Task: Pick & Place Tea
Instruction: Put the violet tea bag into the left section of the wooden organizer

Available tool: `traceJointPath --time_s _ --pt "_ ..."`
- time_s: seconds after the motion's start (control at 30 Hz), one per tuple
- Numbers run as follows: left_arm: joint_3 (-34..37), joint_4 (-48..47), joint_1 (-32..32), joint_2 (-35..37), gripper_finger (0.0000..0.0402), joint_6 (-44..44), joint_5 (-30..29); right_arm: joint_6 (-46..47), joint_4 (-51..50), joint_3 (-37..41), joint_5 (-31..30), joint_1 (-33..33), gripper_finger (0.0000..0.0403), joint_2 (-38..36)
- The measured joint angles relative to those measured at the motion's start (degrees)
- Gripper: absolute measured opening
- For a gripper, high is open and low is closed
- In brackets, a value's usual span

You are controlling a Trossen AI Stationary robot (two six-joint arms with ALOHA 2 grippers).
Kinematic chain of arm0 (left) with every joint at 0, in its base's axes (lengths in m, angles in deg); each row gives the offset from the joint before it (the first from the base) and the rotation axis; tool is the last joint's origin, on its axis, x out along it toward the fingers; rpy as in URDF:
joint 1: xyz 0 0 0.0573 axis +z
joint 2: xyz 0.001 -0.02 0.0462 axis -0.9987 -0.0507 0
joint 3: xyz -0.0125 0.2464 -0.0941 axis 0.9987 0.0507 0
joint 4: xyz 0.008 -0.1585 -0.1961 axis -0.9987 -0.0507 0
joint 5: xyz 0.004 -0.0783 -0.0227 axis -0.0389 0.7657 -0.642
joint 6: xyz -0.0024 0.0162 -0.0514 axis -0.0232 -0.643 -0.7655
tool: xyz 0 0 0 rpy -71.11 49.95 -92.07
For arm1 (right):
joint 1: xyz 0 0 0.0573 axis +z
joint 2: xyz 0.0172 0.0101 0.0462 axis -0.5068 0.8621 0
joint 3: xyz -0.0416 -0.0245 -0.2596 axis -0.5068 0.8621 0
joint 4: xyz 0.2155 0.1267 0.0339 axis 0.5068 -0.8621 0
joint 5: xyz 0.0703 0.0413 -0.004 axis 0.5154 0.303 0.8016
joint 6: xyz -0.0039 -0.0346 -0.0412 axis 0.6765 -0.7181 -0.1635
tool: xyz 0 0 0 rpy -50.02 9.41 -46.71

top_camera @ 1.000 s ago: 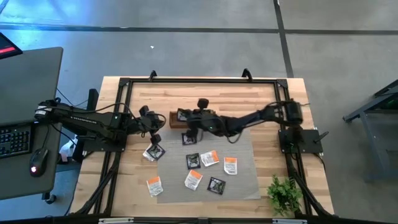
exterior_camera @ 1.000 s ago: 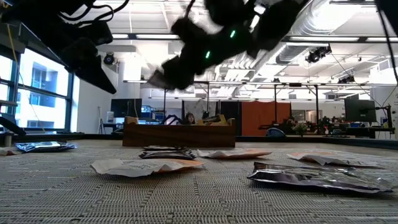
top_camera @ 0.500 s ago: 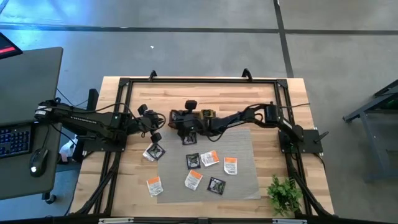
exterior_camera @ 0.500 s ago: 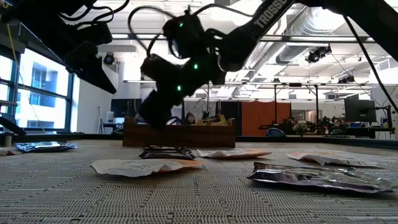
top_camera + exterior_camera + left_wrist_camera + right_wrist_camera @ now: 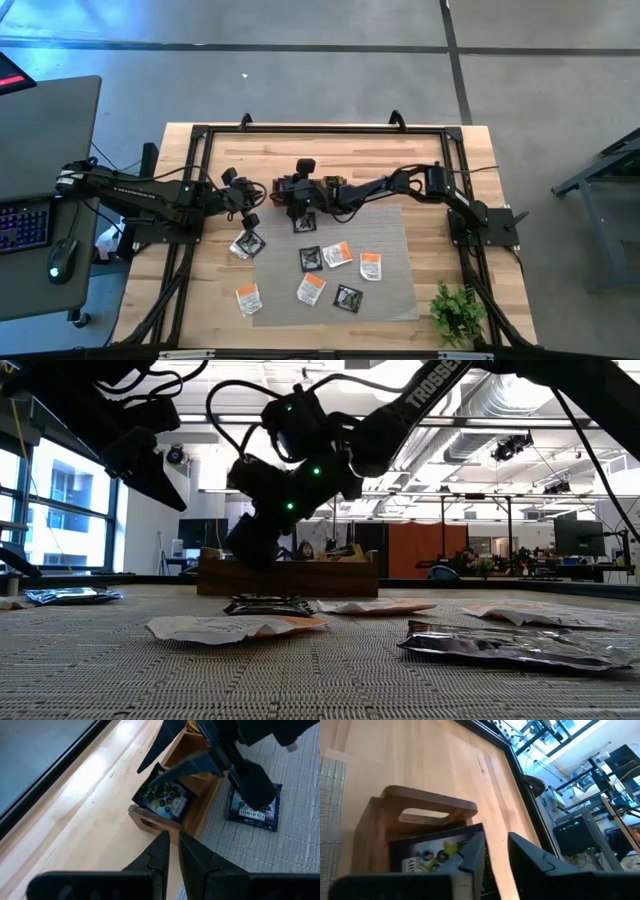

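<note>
The brown wooden box (image 5: 310, 192) stands at the mat's far edge. My right gripper (image 5: 292, 192) is down in the box's left end compartment, open, its fingers (image 5: 197, 766) beside a black tea sachet (image 5: 165, 800). That sachet stands tilted in the compartment (image 5: 427, 856). Several black and white-orange sachets lie flat on the grey mat (image 5: 390, 240): black ones (image 5: 303, 222) (image 5: 311, 258), white-orange ones (image 5: 337, 254) (image 5: 371, 265). My left gripper (image 5: 245, 207) hovers shut just left of the box, above bare wood. My right gripper has one finger (image 5: 470, 852) in front of the black sachet's face, near its upper edge (image 5: 470, 831), coming slanting down from the table's right. The other finger stands apart with bare wood in the gap. I cannot tell whether the finger touches the sachet.
A yellow-brown sachet shows in another compartment (image 5: 334, 182). More sachets lie near the mat's near edge (image 5: 347, 298) (image 5: 247, 297) (image 5: 311, 288). A small green plant (image 5: 458, 312) stands at the near right corner. The black frame rail (image 5: 320, 128) runs along the far edge.
My right gripper has moved toward the table's left along the box and come down into the left end compartment, carrying the black sachet with it. In the last half second it has moved a little.
</note>
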Motion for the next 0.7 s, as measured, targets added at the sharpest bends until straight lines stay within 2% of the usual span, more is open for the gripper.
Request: traceJointPath --time_s 0.1,0.23,0.47,0.57,0.7 --pt "0.0 0.0 0.0 0.0 0.0037 0.0 0.0 0.1 0.1 0.0 -0.6 0.5 0.0110 -0.3" --pt "0.0 0.1 0.0 0.0 0.0037 0.0 0.0 0.0 -0.5 0.0 -5.5 2.8 0.0131 -2.8" --pt "0.0 0.2 0.0 0.0 0.0037 0.0 0.3 1.2 -12.4 0.0 -7.7 8.2 0.0130 -12.4" --pt "0.0 0.6 0.0 0.0 0.0037 0.0 2.0 6.3 -18.3 -0.1 -5.3 10.4 0.0127 -16.2" --pt "0.0 0.9 0.0 0.0 0.0037 -0.1 2.8 17.6 -27.2 -0.1 3.0 12.0 0.0128 -18.9"
